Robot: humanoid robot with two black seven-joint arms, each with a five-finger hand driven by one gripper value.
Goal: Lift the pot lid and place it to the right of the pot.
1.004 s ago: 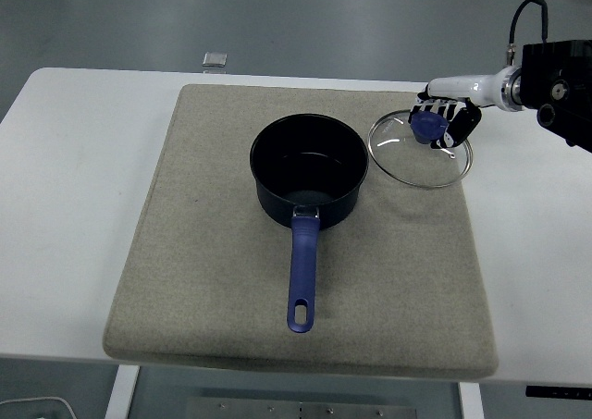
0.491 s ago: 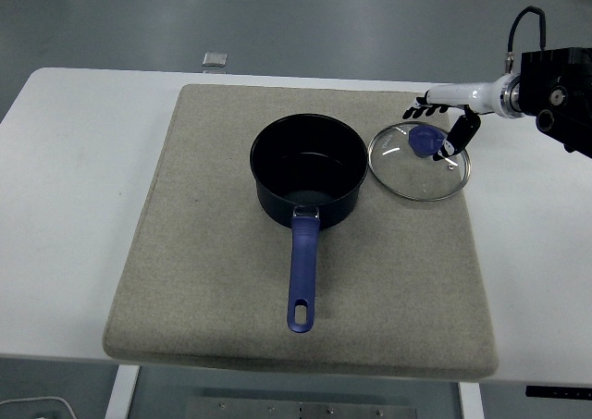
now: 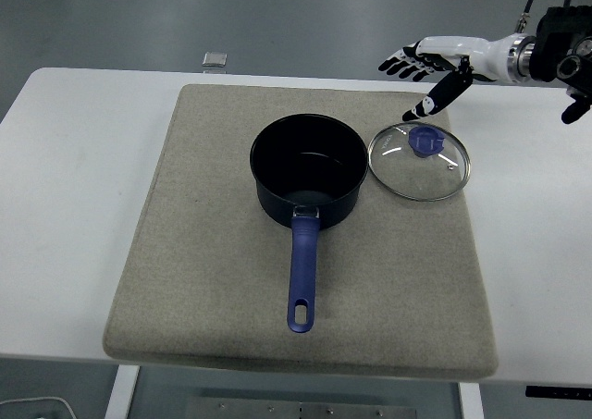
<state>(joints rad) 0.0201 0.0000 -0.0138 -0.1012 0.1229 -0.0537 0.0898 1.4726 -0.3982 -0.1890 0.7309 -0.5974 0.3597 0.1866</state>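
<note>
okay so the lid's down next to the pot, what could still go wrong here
The lid lies close beside the pot, its rim near the pot's wall, so a nudge could knock them together. The right hand, open, hangs just above and behind the lid's blue knob; a low pass might catch it.

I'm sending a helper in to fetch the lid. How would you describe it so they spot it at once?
On the white table lies a grey mat with a dark pot on it. The lid lies flat on the mat just right of the pot, below the open right hand. It is the only clear glass disc, metal-rimmed with a blue knob.
</note>
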